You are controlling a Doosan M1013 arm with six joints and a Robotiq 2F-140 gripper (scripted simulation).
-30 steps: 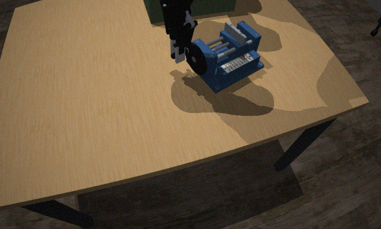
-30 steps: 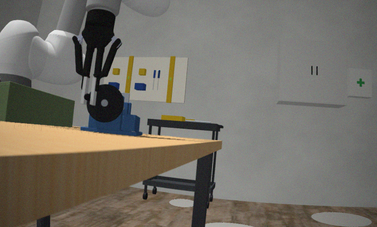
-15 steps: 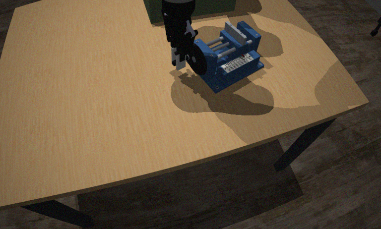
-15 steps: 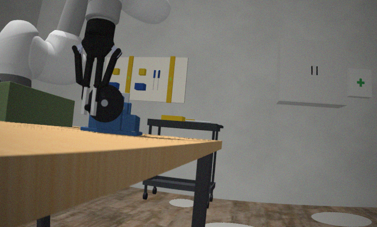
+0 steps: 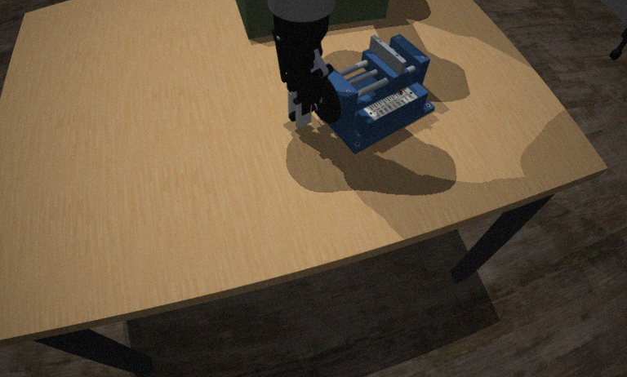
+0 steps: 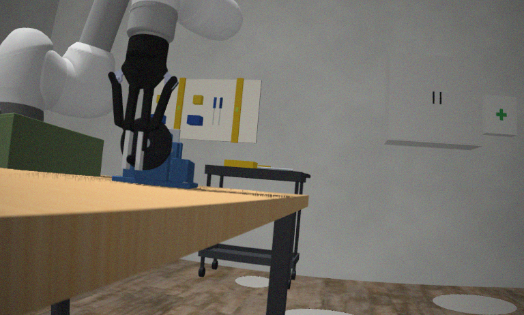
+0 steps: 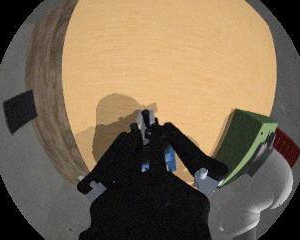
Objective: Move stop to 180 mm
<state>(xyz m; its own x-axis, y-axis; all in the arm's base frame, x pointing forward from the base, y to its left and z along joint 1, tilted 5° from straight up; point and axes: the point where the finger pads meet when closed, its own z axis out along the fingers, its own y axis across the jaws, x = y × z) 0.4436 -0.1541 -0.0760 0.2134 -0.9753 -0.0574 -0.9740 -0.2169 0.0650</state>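
The blue stop unit (image 5: 393, 129) (image 6: 181, 172) (image 7: 171, 160) stands on the table. Its black handwheel (image 5: 331, 100) (image 6: 159, 146) is on the end facing my gripper. My gripper (image 5: 298, 119) (image 6: 133, 164) (image 7: 147, 115) points down and is shut on the handwheel's crank knob (image 6: 130, 158), at the wheel's lower left in the exterior view. The grey stop plate (image 5: 387, 54) stands on its blue carriage near the far end of the rods. A red pointer (image 5: 400, 91) is toward the far end of the white scale (image 5: 388, 106); its numbers are too small to read.
The green block (image 5: 253, 19) (image 6: 54, 147) (image 7: 240, 135) under the arm's base stands at the back of the wooden table (image 5: 138, 170) (image 6: 96, 196). A dark trolley (image 6: 270, 174) with a yellow item (image 6: 239, 163) on top stands beyond the table.
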